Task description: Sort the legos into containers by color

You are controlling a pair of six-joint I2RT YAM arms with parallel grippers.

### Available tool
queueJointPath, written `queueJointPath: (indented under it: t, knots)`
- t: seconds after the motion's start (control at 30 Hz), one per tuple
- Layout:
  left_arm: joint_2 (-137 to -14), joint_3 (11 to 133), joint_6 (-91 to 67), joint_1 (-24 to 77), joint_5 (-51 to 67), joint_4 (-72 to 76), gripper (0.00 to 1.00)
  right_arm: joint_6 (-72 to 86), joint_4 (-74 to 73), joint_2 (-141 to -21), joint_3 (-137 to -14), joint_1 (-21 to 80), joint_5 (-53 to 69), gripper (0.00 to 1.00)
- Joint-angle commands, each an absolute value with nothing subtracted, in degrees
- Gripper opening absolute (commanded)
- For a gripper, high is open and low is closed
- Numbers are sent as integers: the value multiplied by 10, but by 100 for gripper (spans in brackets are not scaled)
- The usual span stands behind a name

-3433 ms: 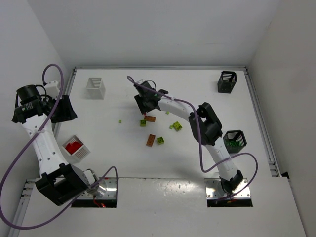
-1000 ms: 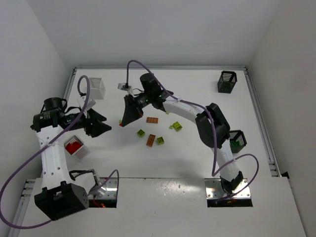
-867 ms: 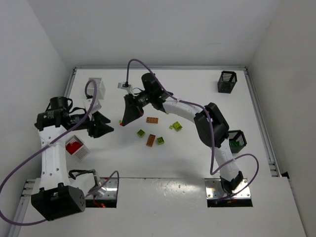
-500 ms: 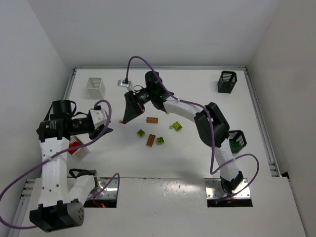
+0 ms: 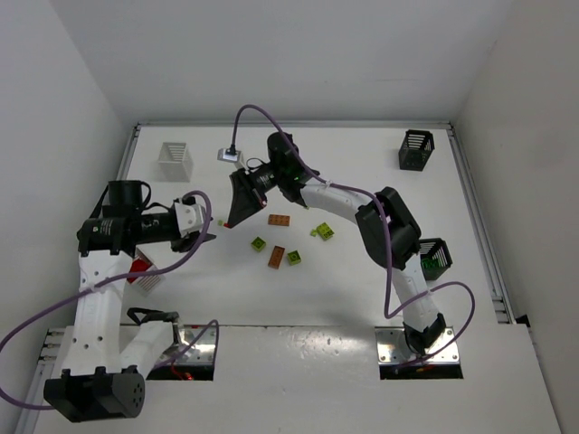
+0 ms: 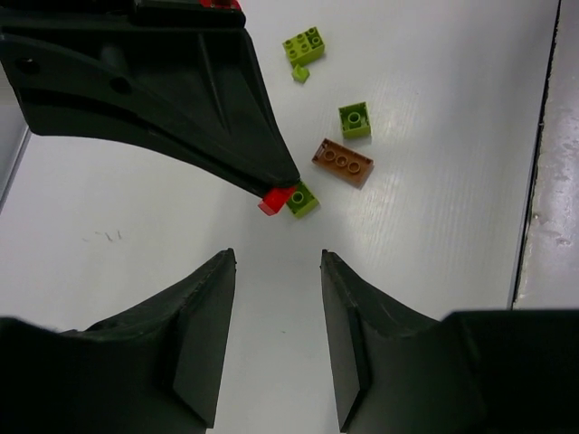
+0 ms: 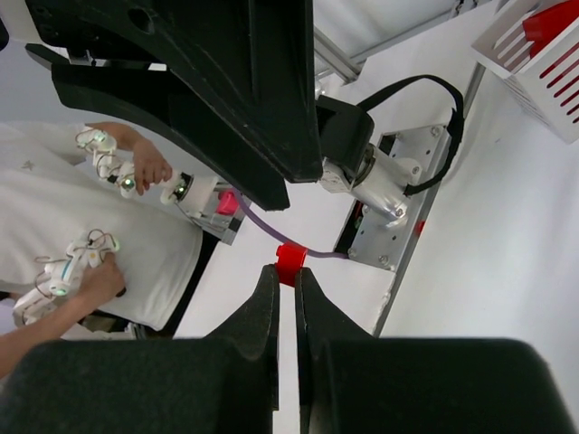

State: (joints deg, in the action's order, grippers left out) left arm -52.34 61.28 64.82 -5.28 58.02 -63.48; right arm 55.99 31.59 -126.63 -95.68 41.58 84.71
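My right gripper (image 5: 230,221) is shut on a small red lego (image 7: 291,261), held well above the table's left middle. The same red lego (image 6: 274,201) shows at that gripper's tip in the left wrist view, next to a yellow-green lego (image 6: 301,199). My left gripper (image 6: 279,258) is open and empty, its fingers (image 6: 204,334) pointing at the red lego from close by. Loose legos lie mid-table: orange-brown (image 5: 280,220), yellow-green (image 5: 259,243), orange-brown (image 5: 276,257), green (image 5: 294,259). A white basket holding reds (image 5: 145,277) is partly hidden under the left arm.
An empty white basket (image 5: 175,161) stands at the back left, a black basket (image 5: 415,149) at the back right, and a black basket with green pieces (image 5: 431,258) at the right. Another yellow-green clump (image 5: 321,231) lies near the right arm.
The left arm has swung right, away from the white basket of reds, until its open gripper faces the right gripper. The right gripper has taken the red lego and lifted it away.
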Motion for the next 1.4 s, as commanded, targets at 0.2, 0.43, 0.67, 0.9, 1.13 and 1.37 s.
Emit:
queueJointPath:
  t: [0.2, 0.43, 0.67, 0.9, 1.13, 1.37]
  knots:
    - [-510, 611, 628, -32, 606, -590, 50, 575, 349, -1269, -961, 419, 926, 0]
    - [-520, 606, 612, -9, 600, -567, 50, 575, 354, -1269, -961, 425, 926, 0]
    - [-532, 600, 585, 19, 590, -540, 50, 575, 354, -1269, -955, 425, 926, 0]
    - [-537, 590, 567, 37, 577, -518, 44, 580, 359, -1264, -955, 425, 926, 0]
    - [-537, 578, 562, 47, 557, -512, 34, 580, 359, -1264, -955, 425, 926, 0]
    - [-537, 573, 555, 59, 539, -501, 24, 580, 365, -1264, -955, 425, 926, 0]
